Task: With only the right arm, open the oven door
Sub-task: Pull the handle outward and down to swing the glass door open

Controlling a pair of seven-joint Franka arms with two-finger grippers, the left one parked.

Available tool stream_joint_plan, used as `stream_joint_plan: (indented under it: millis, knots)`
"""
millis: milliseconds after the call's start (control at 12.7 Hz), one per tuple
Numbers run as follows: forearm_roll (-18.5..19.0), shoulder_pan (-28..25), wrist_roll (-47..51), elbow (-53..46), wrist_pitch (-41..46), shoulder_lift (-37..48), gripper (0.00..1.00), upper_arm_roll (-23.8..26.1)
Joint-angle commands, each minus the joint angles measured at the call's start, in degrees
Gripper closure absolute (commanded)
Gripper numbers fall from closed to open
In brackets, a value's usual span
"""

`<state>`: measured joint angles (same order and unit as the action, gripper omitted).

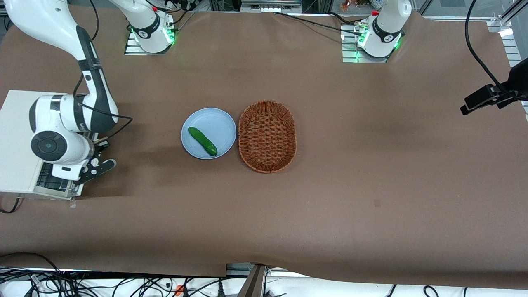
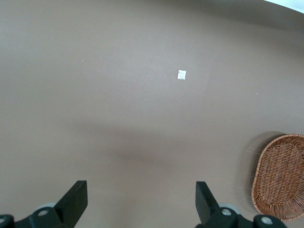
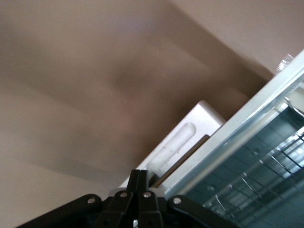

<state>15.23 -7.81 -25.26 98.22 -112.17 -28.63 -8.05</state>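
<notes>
The small white toaster oven stands at the working arm's end of the table. Its oven door is tilted out from the oven's front, and rack wires show through the dark glass. The right arm reaches down over it and hides most of the door. The black gripper is just above the door's outer edge. In the right wrist view the gripper has its fingers pressed together with nothing between them. Its tips are at the white end piece of the handle, beside the silver door frame.
A pale blue plate holding a green cucumber lies mid-table. A brown wicker basket lies beside it, toward the parked arm's end, and also shows in the left wrist view. The parked arm's black gripper overhangs that end.
</notes>
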Motion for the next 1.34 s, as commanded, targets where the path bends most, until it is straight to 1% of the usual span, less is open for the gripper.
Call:
stream_joint_plan:
  millis: [0, 236, 472, 551, 709, 866, 1024, 1102, 1260]
  knots:
    - [1.6, 1.9, -0.4, -0.1, -6.4, -5.2, 1.0, -1.8]
    - [-1.8, 2.0, 0.1, -0.1, -8.1, -7.3, 1.0, -1.8]
    - [-6.6, 2.1, 1.3, -0.2, -8.1, -9.0, 1.0, -1.9]
    - [-7.4, 2.1, 2.4, -0.2, -8.1, -9.3, 1.0, -1.8]
    - [-9.2, 1.8, 7.5, -0.1, -7.3, -9.3, 1.0, -1.8]
    - [-12.4, 1.2, 12.6, -0.1, -6.2, -9.3, 1.0, -1.4]
    - [-15.1, -0.2, 18.7, -0.2, -3.3, -9.0, 1.0, -1.1]
    - [-16.0, -0.9, 20.6, -0.2, -2.5, -8.7, 1.0, -1.0]
    - [-16.2, -1.6, 21.2, -0.9, -1.2, -8.6, 1.0, -1.0]
